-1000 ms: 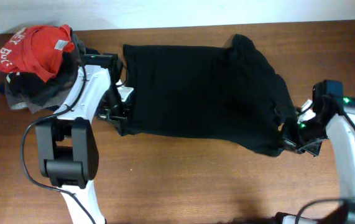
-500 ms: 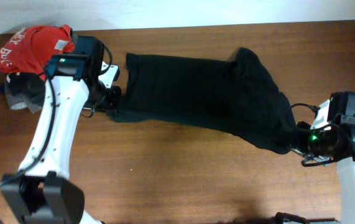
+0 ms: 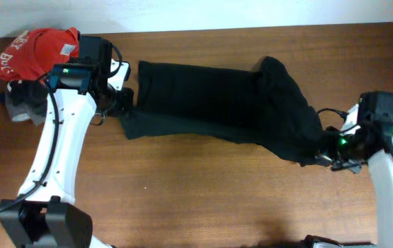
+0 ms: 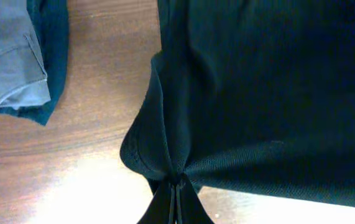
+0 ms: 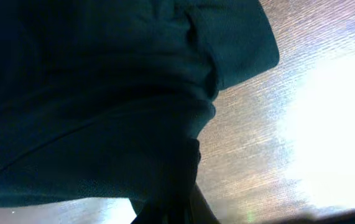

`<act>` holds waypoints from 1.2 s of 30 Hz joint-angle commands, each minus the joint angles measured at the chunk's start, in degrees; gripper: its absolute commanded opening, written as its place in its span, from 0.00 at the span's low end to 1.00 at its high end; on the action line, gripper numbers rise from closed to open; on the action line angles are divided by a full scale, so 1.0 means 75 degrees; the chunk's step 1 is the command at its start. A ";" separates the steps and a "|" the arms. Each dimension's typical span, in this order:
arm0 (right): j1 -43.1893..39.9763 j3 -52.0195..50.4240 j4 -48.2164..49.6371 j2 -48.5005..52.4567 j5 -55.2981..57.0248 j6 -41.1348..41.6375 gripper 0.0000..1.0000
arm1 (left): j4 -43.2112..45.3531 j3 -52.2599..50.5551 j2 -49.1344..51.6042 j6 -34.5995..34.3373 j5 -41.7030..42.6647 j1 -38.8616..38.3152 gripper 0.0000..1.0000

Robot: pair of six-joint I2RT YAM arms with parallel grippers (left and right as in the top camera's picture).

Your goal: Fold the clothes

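Folding-wise this looks like early-to-middle going to me. The black shirt (image 3: 230, 103) lies across the back half of the bench (image 3: 203, 200) as one long band, pulled out between the two arms. It's not a tidy packet at all: the left part looks fairly flat, but the right end is bunched and lumpy. So I'd say the smoothing and the actual crosswise folds are all left to do.

The left fingers (image 4: 165, 206) are pinched tight on the shirt's left edge, with the cloth gathering into a little pucker right at the tips. The left arm (image 3: 58, 151) reaches up along the left side, right next to the red shirt (image 3: 34, 52) and the grey and navy clothes (image 4: 9, 56). The right fingers (image 3: 327, 156) are clamped on the bunched right end, and the right arm (image 3: 389, 186) comes in from the bench's right edge.
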 commanded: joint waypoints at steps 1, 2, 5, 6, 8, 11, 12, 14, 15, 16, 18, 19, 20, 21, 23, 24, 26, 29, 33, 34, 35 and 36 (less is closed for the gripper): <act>-0.0096 0.0166 0.0236 0.0699 0.0358 0.0093 0.04 | 0.0210 -0.0079 0.0373 -0.0073 -0.0341 0.0105 0.01; -0.0096 0.0166 0.0326 0.0839 0.0358 0.0093 0.04 | 0.0224 -0.0082 0.0481 -0.0073 -0.0341 0.0105 0.01; -0.0096 0.0166 0.0583 0.1075 0.0358 0.0093 0.04 | 0.0291 -0.0079 0.0775 -0.0073 -0.0335 0.0096 0.01; -0.0096 0.0166 0.0714 0.1151 0.0358 0.0090 0.04 | 0.0329 -0.0082 0.0892 -0.0073 -0.0315 0.0099 0.01; -0.0090 0.0166 0.0921 0.1241 0.0356 0.0064 0.04 | 0.0425 -0.0082 0.1096 -0.0073 -0.0315 0.0099 0.01; -0.0090 0.0166 0.1314 0.1384 0.0358 0.0064 0.04 | 0.0694 -0.0082 0.1399 -0.0073 -0.0309 0.0096 0.01; -0.0090 0.0166 0.1469 0.1448 0.0358 0.0064 0.04 | 0.0845 -0.0082 0.1524 -0.0073 -0.0309 0.0096 0.01; -0.0090 0.0166 0.1722 0.1565 0.0358 0.0064 0.04 | 0.1110 -0.0082 0.1711 -0.0073 -0.0309 0.0096 0.01; -0.0090 0.0163 0.1839 0.1629 0.0358 0.0064 0.04 | 0.1250 -0.0079 0.1786 -0.0073 -0.0303 0.0093 0.01; -0.0090 0.0163 0.1961 0.1702 0.0361 0.0064 0.04 | 0.1408 -0.0082 0.1865 -0.0073 -0.0300 0.0082 0.01; -0.0090 0.0163 0.2247 0.1923 0.0358 0.0064 0.04 | 0.1772 -0.0079 0.2043 -0.0070 -0.0286 0.0050 0.01; -0.0090 0.0163 0.2343 0.2037 0.0358 0.0064 0.04 | 0.1894 -0.0082 0.2081 -0.0073 -0.0283 0.0026 0.01; -0.0090 0.0163 0.2463 0.2229 0.0356 0.0067 0.04 | 0.2069 -0.0082 0.2157 -0.0073 -0.0286 -0.0009 0.01; -0.0090 0.0163 0.2518 0.2340 0.0358 0.0064 0.04 | 0.2162 -0.0082 0.2177 -0.0070 -0.0286 -0.0038 0.01; -0.0090 0.0163 0.2605 0.2594 0.0358 0.0064 0.04 | 0.2305 -0.0082 0.2253 -0.0070 -0.0286 -0.0093 0.01; -0.0090 0.0163 0.2643 0.2731 0.0356 0.0064 0.04 | 0.2352 -0.0079 0.2302 -0.0070 -0.0286 -0.0131 0.01; -0.0090 0.0163 0.2693 0.2955 0.0356 0.0064 0.04 | 0.2390 -0.0079 0.2398 -0.0067 -0.0289 -0.0198 0.01; -0.0090 0.0163 0.2748 0.3212 0.0353 0.0064 0.05 | 0.2387 -0.0082 0.2535 -0.0070 -0.0291 -0.0277 0.01; -0.0090 0.0166 0.2850 0.3316 0.0356 0.0061 0.24 | 0.2384 -0.0082 0.2678 -0.0064 -0.0326 -0.0297 0.30; -0.0093 0.0184 0.2862 0.3296 0.0356 0.0061 0.30 | 0.2384 -0.0082 0.2699 -0.0067 -0.0356 -0.0291 0.38; -0.0093 0.0219 0.2859 0.3296 0.0358 0.0044 0.33 | 0.2378 -0.0082 0.2704 -0.0067 -0.0414 -0.0283 0.42; -0.0093 0.0277 0.2847 0.3296 0.0353 0.0003 0.35 | 0.2378 -0.0082 0.2704 -0.0067 -0.0527 -0.0283 0.48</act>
